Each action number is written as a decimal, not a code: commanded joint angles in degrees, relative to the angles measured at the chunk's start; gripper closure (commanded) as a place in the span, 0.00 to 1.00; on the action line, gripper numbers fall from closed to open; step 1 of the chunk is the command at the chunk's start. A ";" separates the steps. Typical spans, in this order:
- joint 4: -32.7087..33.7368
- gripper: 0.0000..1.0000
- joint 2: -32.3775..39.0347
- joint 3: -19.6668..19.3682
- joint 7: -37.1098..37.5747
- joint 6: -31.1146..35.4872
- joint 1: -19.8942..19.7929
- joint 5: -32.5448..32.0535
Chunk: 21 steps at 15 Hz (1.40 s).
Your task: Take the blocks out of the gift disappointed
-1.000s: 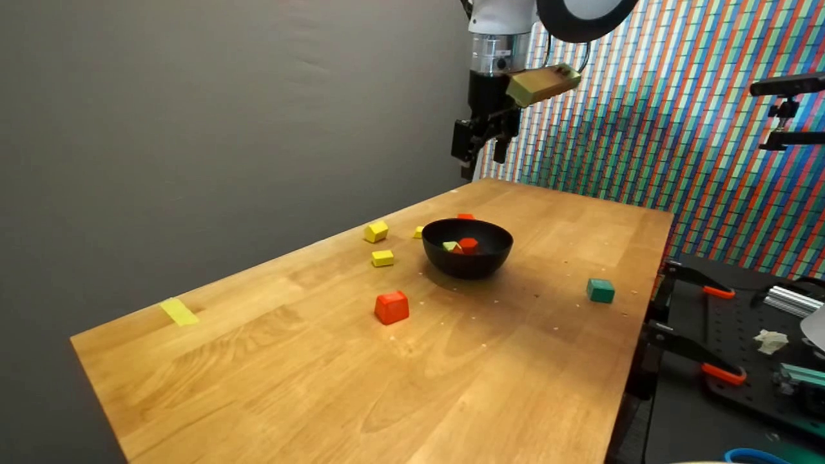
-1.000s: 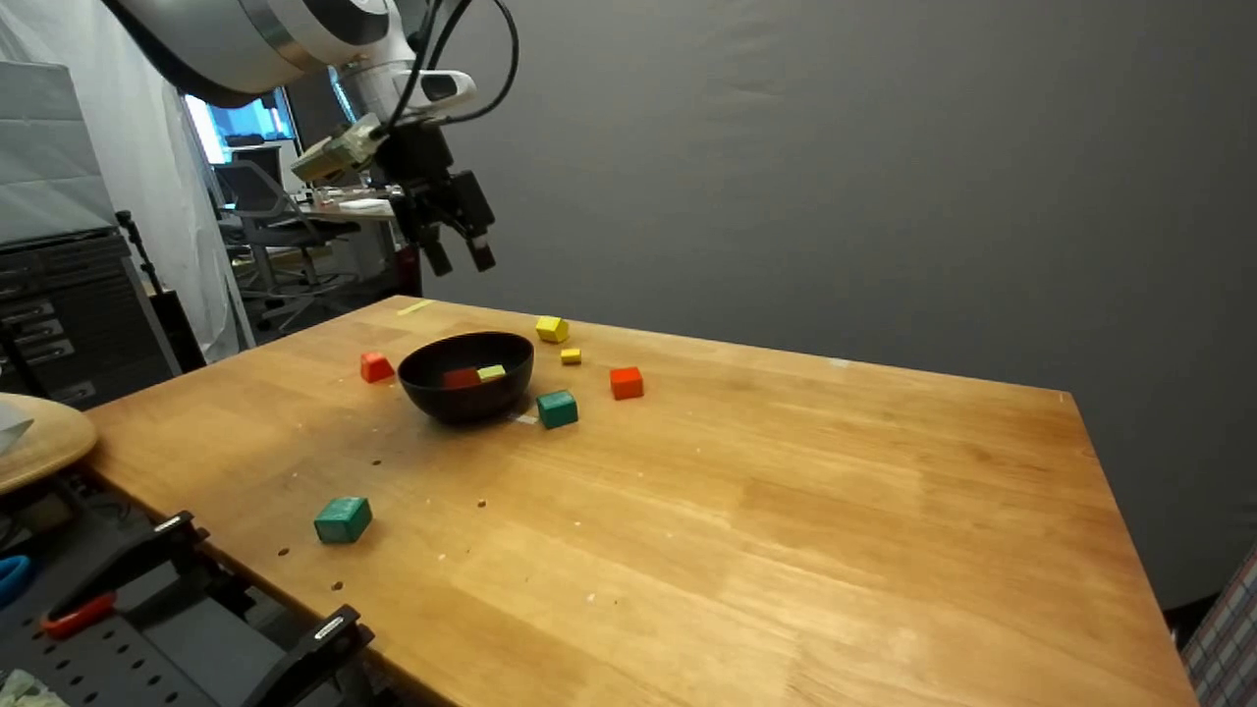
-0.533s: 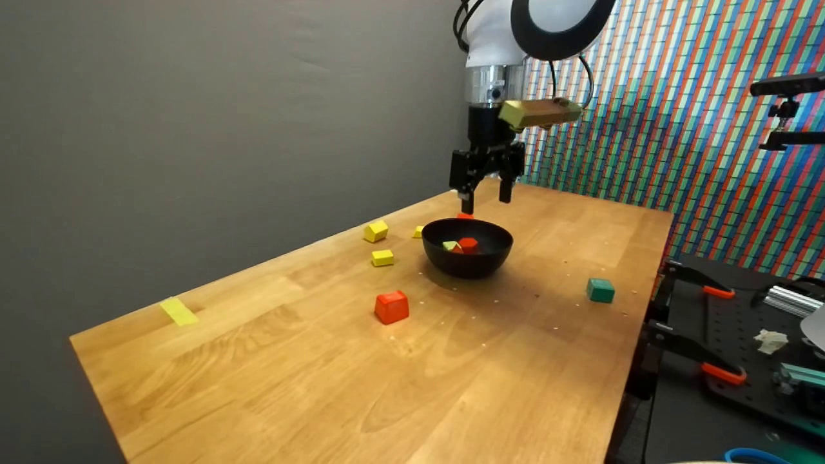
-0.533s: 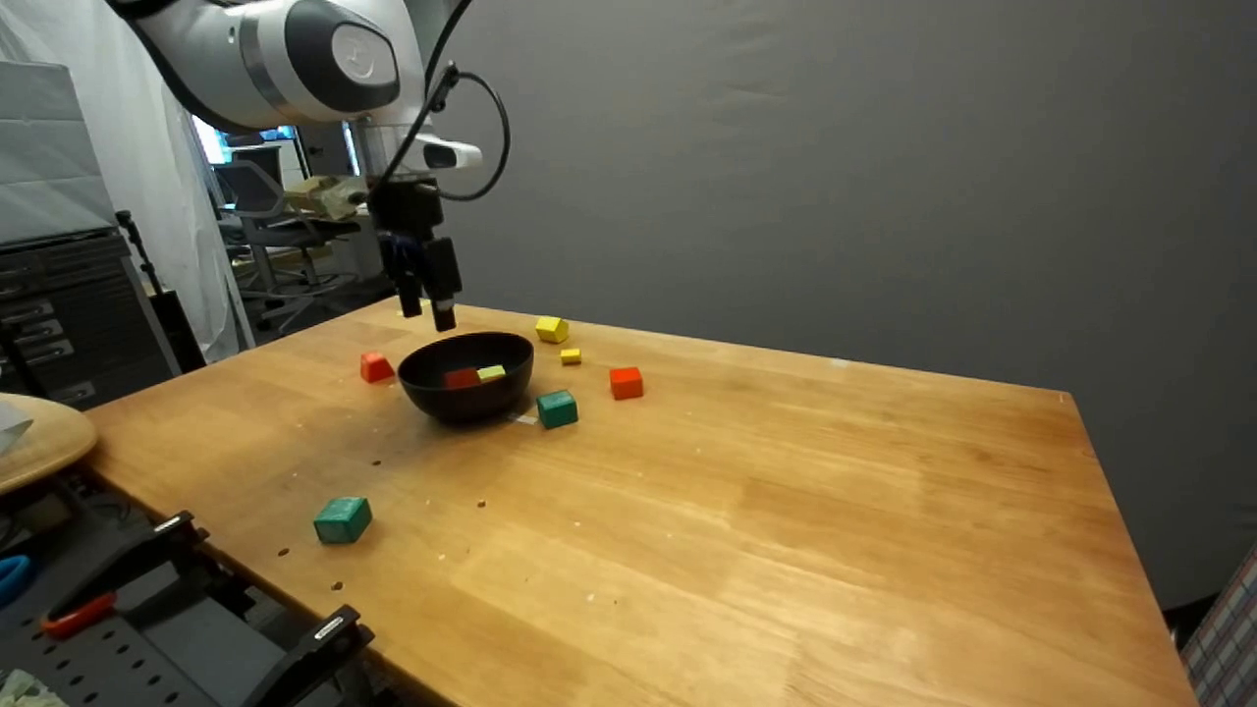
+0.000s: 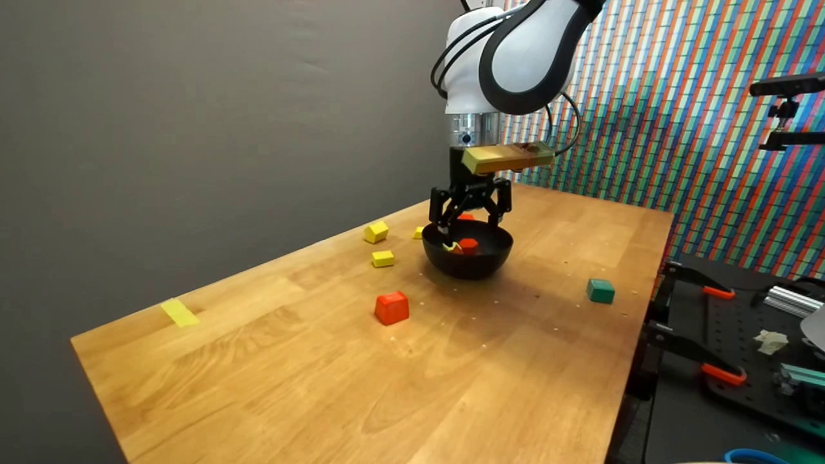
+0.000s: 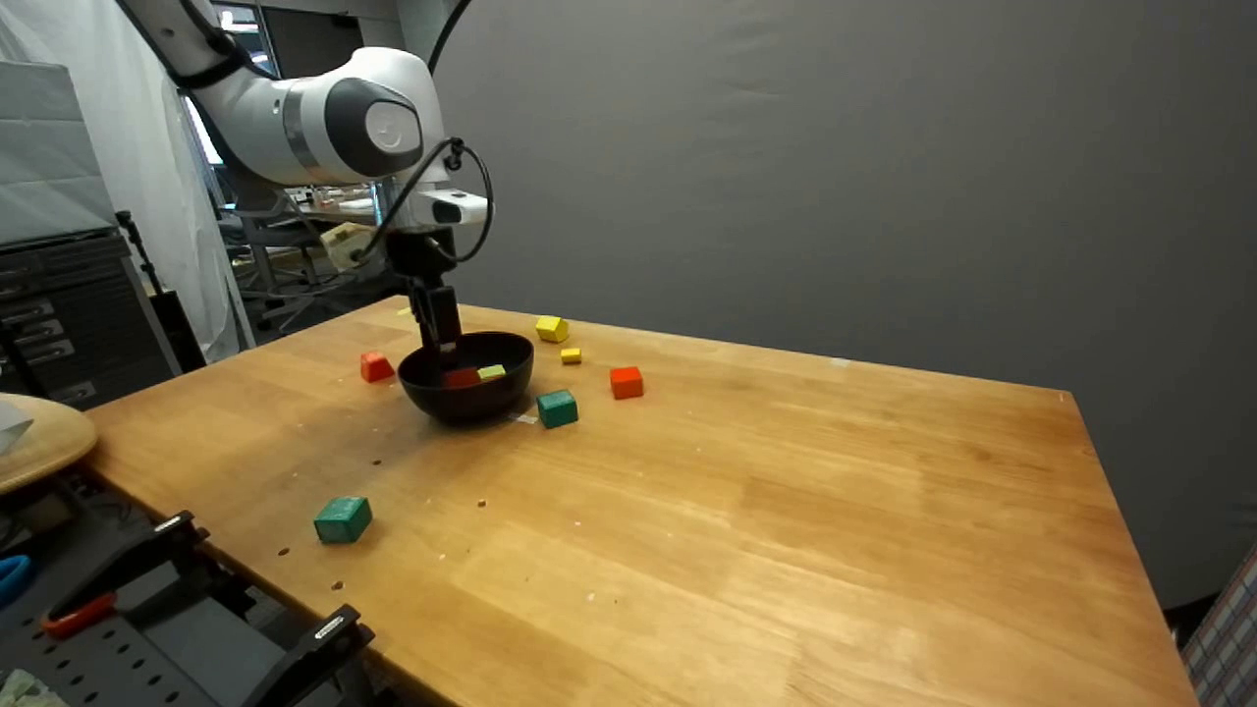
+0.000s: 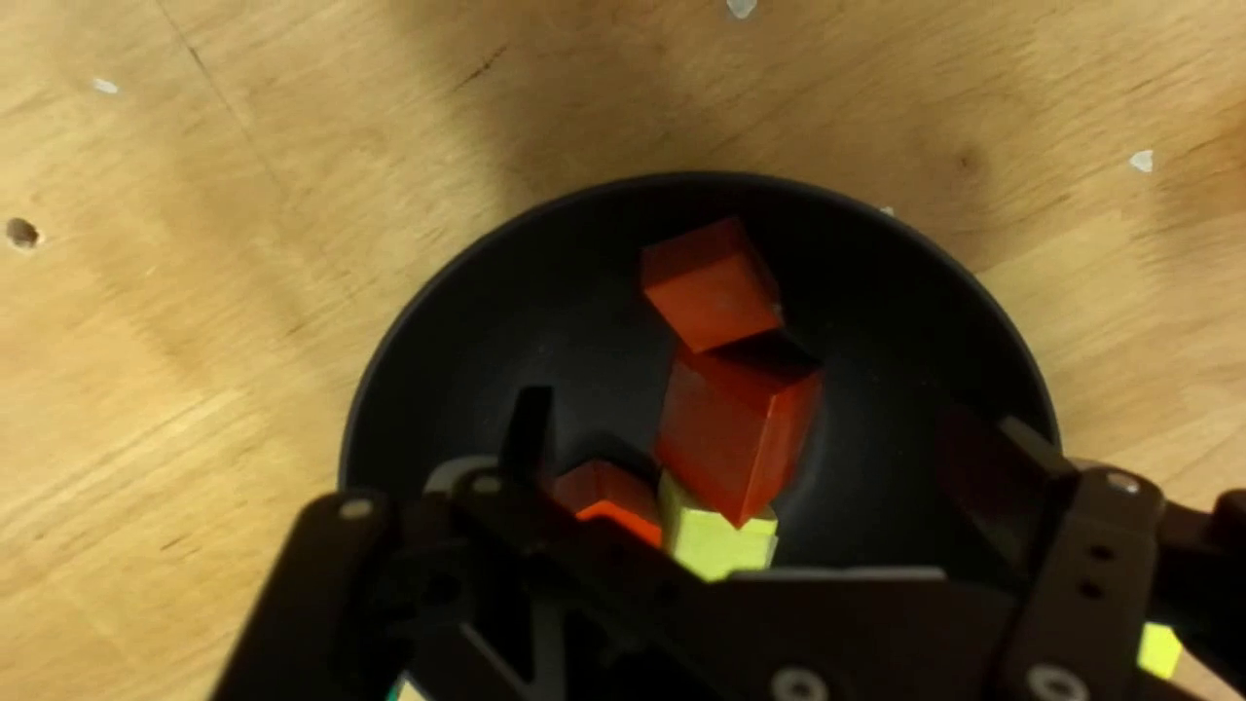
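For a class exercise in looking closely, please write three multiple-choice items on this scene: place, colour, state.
1. Where is the gripper? A) at the black bowl B) on the floor C) under the table
2. What colour is the block nearest the clamps? A) red B) yellow C) green
3. How do the gripper's fingers stand? A) touching B) apart C) out of view

1 A: both exterior views show it there.
2 C: green in both exterior views.
3 B: the wrist view shows a gap.

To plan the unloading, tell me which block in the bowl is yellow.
The yellow block at the lower tip of the central red block in the wrist view. Every other block visible in the bowl is red or orange-red.
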 commanded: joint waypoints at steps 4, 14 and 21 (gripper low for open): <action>4.45 0.00 3.72 -1.97 -0.58 -3.44 -1.00 0.36; 13.34 0.00 12.35 -1.01 -0.78 -9.97 -0.94 2.57; 16.08 0.58 14.60 -0.42 -0.35 -12.11 -1.80 7.71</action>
